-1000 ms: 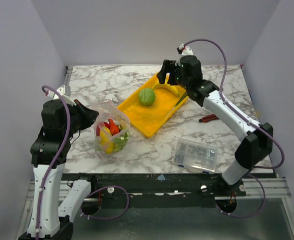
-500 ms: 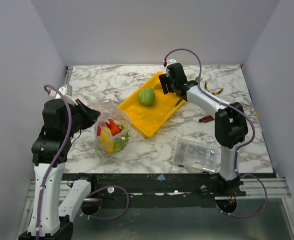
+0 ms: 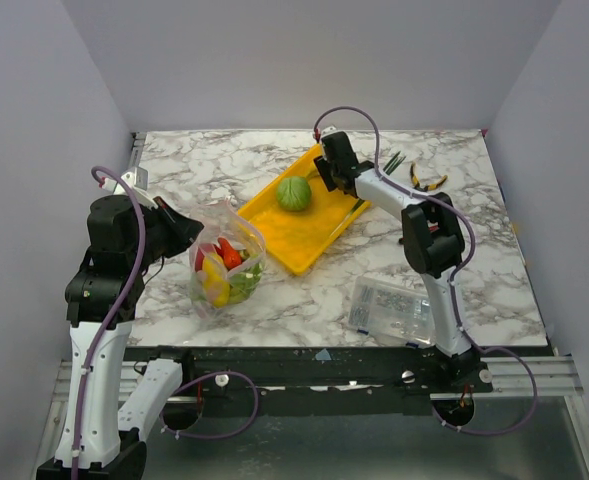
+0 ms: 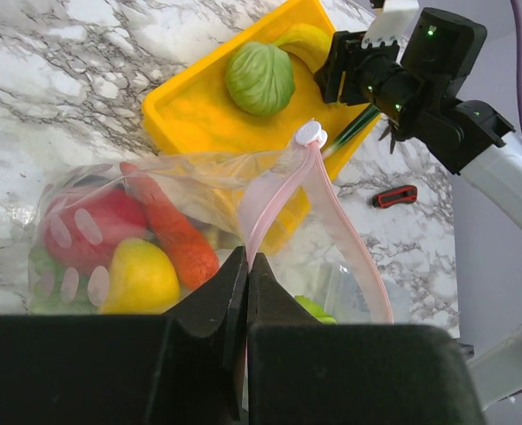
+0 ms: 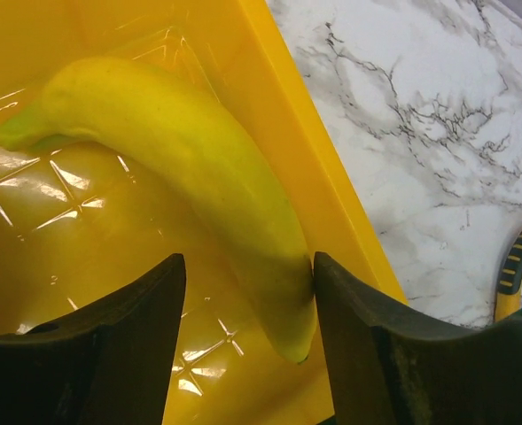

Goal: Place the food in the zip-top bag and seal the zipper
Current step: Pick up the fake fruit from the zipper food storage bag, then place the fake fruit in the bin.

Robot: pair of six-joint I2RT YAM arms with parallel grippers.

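Found left gripper (image 4: 247, 276) clenched on the pink zipper (image 4: 283, 190) of the zip-top bag (image 3: 224, 262), jaws pressed together with the strip pinched between them. Noted bag standing on the marble surface (image 3: 204, 160) just left of the yellow tray (image 3: 304, 240), mouth gaping, white slider (image 4: 311, 134) at the far end of the strip. Logged inside the bag: red tomato (image 4: 92, 226), orange-red pepper (image 4: 174, 237), yellow piece (image 4: 141, 276), green bits (image 4: 307, 306) low down, shapes blurred by the plastic.

Found right gripper (image 5: 247, 292) closing, lowered into the far corner of the tray, jaws astride the yellow banana (image 5: 181, 150). One finger (image 5: 376, 345) touching the banana's side, the other (image 5: 110, 345) apart from it. Banana lying on the tray floor against the wall. Noted round green leafy piece (image 3: 294, 193) also in the tray, near the banana but apart.

Recorded elsewhere on the surface: clear box of small parts (image 3: 392, 308) at the front right, yellow-handled pliers (image 3: 426, 180) beyond the right arm, red utility knife (image 4: 393, 196) beside the tray.
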